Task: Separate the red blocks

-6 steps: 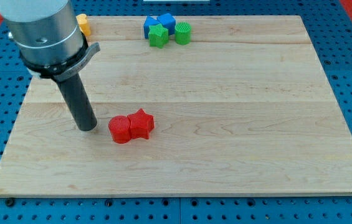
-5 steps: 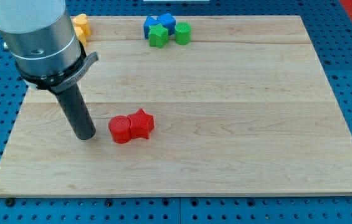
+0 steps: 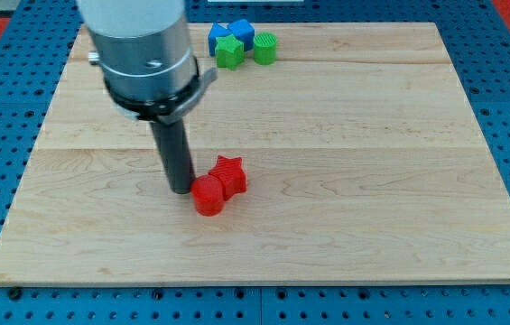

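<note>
Although my tip presses the red cylinder from the view's left, it touches the red star near the board's middle, so separation remains undone; I have no jaws.

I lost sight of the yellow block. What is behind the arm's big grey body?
Nothing yellow shows now. The grey body covers the board's top-left corner, so whatever sits there is hidden. My tip touches the red cylinder, beside the red star.
</note>
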Controlling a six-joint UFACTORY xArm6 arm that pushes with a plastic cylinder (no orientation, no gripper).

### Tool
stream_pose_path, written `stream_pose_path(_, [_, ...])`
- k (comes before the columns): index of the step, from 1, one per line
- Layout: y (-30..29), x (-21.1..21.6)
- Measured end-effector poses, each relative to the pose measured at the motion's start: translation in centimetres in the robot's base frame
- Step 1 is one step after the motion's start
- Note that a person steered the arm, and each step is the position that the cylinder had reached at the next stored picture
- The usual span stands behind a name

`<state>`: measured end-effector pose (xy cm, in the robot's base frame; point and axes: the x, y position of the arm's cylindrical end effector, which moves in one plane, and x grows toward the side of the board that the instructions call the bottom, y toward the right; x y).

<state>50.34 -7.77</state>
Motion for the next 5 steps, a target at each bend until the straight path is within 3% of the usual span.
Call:
stream_pose_path(2, [5.1,-0.2])
stream_pose_path(5, [4.8,-3.3])
